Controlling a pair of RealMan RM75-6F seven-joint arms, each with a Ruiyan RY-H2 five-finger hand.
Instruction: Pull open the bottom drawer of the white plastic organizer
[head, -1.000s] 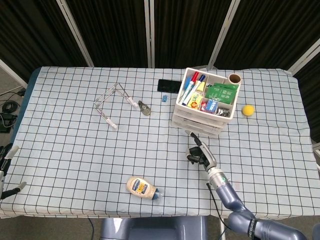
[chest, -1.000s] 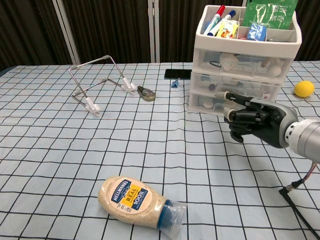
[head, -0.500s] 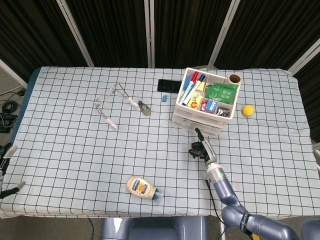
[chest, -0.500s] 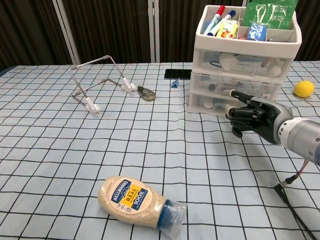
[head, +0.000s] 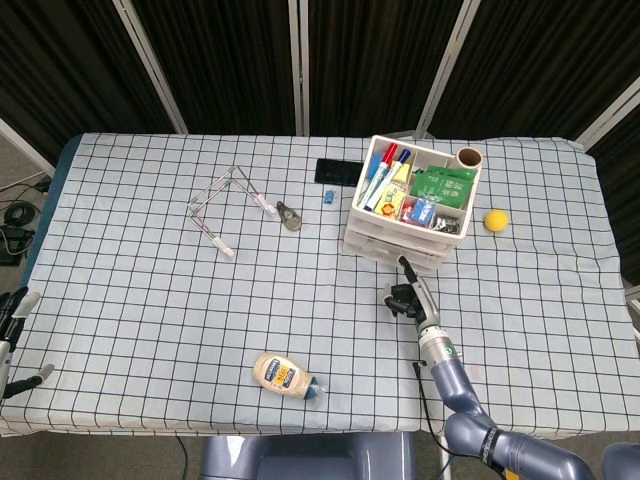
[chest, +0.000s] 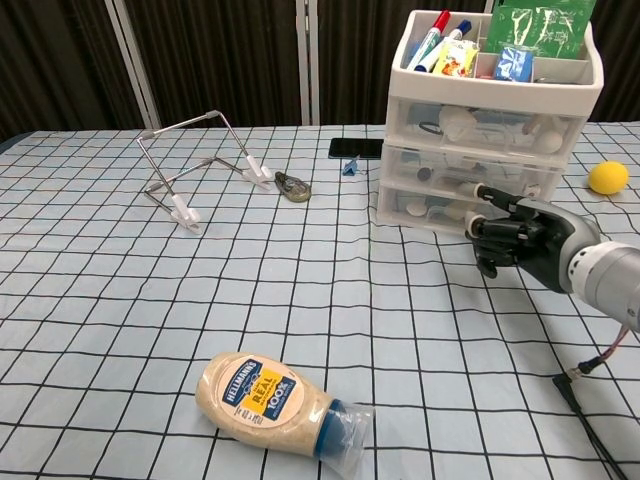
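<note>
The white plastic organizer (head: 408, 208) (chest: 490, 120) stands at the back right, its top tray full of markers and packets. All three drawers look closed, and the bottom drawer (chest: 435, 205) sits flush. My right hand (head: 405, 295) (chest: 518, 240) hovers just in front of that drawer, fingers bent, with the fingertips (chest: 477, 192) at the drawer's front. It holds nothing. Whether the tips touch the drawer I cannot tell. Only the fingers of my left hand (head: 15, 340) show at the table's near left edge, spread apart and empty.
A mayonnaise bottle (head: 285, 376) (chest: 275, 395) lies near the front edge. A wire stand (head: 225, 210), a small metal object (head: 290, 215) and a black phone (head: 335, 171) lie left of the organizer. A yellow ball (head: 495, 220) (chest: 607, 177) sits to its right.
My right hand has moved to the right and closer to the organizer's bottom drawer. The drawers have not moved. The left hand has barely shifted.
</note>
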